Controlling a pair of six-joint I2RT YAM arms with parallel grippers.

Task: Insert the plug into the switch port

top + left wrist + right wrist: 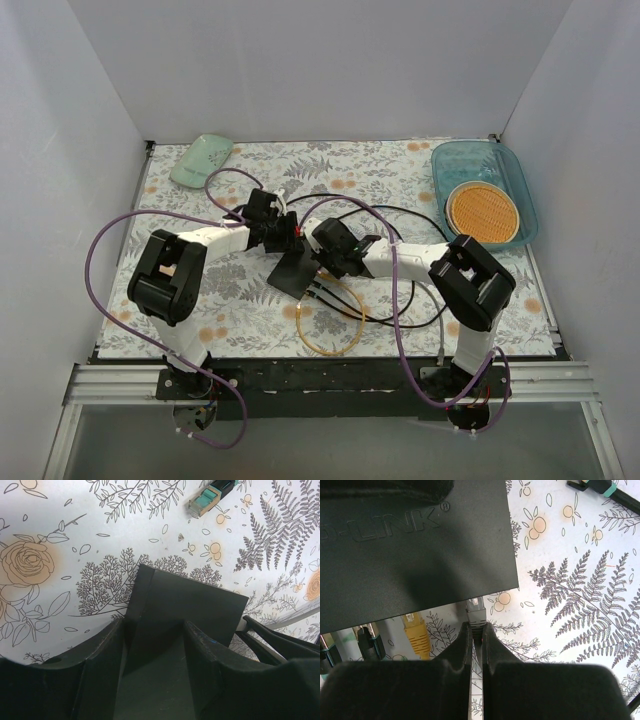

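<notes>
White-walled bay, flat floral-print table cover, matte dark grey slab-shaped switch with left gripper at one end, fingers part-spread, right gripper pinched tight on small grey plug, clear tip at the switch's edge.

I get soft, even light from above in the overhead view: the white walls read bright, and the arms cast only faint shadows on the floral cloth. On the left wrist camera the switch is a near-black slab with little detail, and the left fingers are blurred. On the right wrist camera its lid carries a dull sheen, the plug is sharp, and the right fingers are soft.
</notes>
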